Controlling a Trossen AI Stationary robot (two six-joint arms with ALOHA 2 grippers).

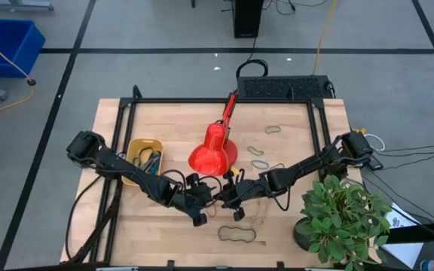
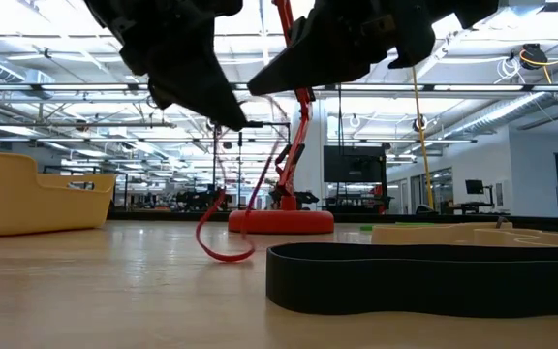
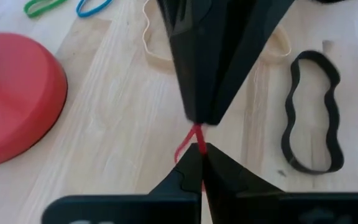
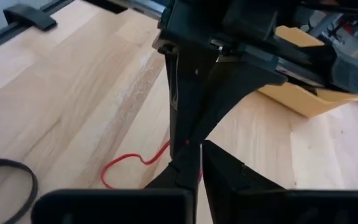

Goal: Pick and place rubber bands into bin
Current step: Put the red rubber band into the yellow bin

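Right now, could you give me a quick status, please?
Both pincers, left and right, shut on one red rubber band in mid-table. Band hangs to the wood. Bin partly covered by the left arm.

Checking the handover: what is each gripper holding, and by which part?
Both the left gripper and right gripper pinch the red rubber band at its upper end.

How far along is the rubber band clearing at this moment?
Done: a few bands already lie in the yellow bin. In hand: both end effectors meet tip to tip above mid-table, the left end effector and right end effector each shut on the red rubber band, which dangles to the wood. Left: the black band and the green band, plus other loose ones near the lamp.
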